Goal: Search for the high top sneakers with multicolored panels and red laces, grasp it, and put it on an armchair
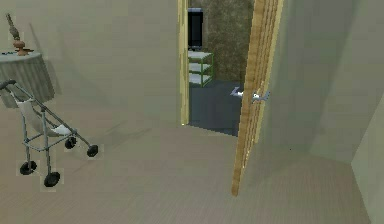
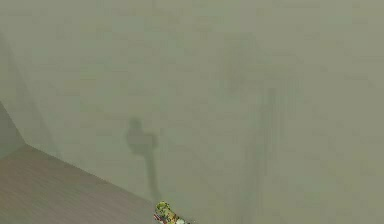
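At the bottom edge of the arm side view, just left of the middle, a small multicoloured thing [image 2: 167,214] with yellow and green patches pokes up in front of a plain wall. Its lower part is cut off by the picture's edge, so I cannot tell its shape or what it rests on.
In the forward view a wooden door [image 1: 255,95] stands ajar, with a darker room and a small shelf unit [image 1: 200,68] beyond it. A stroller [image 1: 45,135] stands at the left beside a cloth-covered table [image 1: 38,78] bearing a figurine [image 1: 17,40]. Beige floor [image 1: 150,170] lies between them.
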